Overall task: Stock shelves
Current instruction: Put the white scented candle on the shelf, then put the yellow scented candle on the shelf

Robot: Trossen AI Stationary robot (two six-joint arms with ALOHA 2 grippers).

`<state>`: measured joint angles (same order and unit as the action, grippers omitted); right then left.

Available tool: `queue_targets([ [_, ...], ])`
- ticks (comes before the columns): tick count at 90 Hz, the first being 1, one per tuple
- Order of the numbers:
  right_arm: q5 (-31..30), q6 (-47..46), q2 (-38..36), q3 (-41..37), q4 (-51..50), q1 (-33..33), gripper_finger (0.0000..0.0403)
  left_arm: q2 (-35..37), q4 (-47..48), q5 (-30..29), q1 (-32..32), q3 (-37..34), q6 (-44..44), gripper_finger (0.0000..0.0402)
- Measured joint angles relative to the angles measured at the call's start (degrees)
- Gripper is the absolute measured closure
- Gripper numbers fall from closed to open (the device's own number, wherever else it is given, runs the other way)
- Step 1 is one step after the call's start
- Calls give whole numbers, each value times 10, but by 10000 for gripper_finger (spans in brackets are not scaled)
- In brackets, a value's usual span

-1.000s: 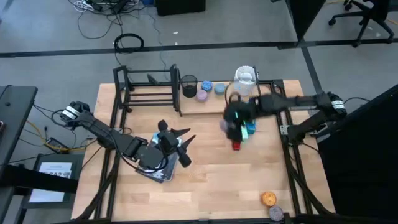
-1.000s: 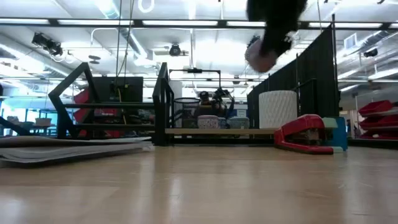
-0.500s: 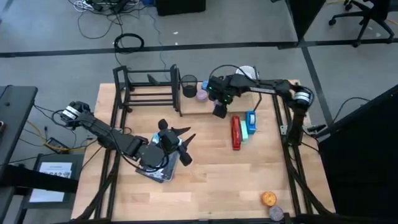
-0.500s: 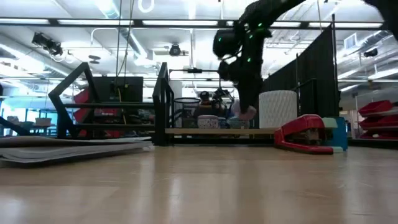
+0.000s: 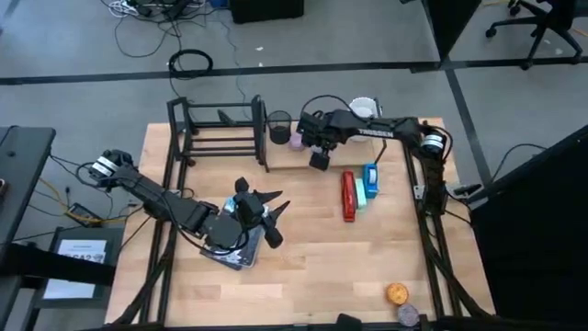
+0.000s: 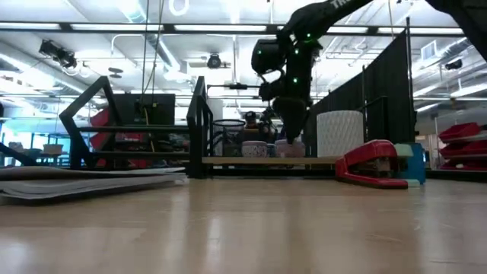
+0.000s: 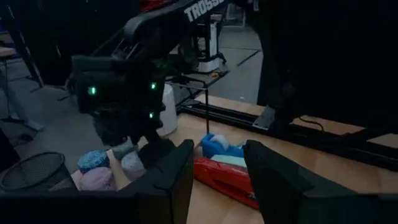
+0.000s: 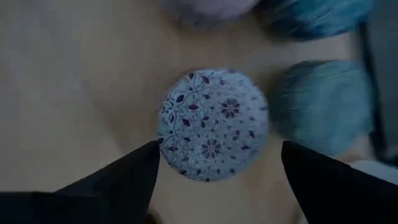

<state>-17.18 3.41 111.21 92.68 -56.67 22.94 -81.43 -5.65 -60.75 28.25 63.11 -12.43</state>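
Note:
The shelves are a black tube rack joined to a pale board at the table's far side. My right gripper is open and points down over the board. A round tin with a purple flower pattern rests on the board between its fingertips. The low view shows the same tin on the board under my right gripper. My left gripper waits open near the table's middle left, above a flat stack of printed matter. My right gripper stands with one finger on either side of the patterned tin, coming from above. The tin sits flat on the board. I cannot tell whether a fingertip touches the tin's rim.
More round things, pinkish and blue, crowd the board beside the tin. A black mesh cup and a white cylinder stand on it too. A red stapler and a blue item lie nearer. Two small round tins sit near right.
My right gripper has gone from above the stapler toward the table's far left and down to the board. The round tin has come down with it and now sits on the board.

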Motion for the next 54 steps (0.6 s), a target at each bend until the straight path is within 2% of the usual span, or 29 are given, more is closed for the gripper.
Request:
queue_targets([
  [17, -9, -24, -36, 0, -27, -15, 109, 0, 0, 0, 0, 0, 0, 275],
  [28, 1, -34, -82, -9, -72, -63, 108, 0, 1, 0, 1, 0, -3, 275],
  [41, 31, -30, -185, -82, -82, -176, 109, 0, 8, 13, 7, 0, -19, 275],
  [48, 70, -12, -250, -141, -88, -262, 109, -1, 8, 15, 12, 0, -22, 275],
  [54, 101, -33, -306, -194, -81, -346, 109, -6, 8, 15, 16, 0, -26, 275],
])
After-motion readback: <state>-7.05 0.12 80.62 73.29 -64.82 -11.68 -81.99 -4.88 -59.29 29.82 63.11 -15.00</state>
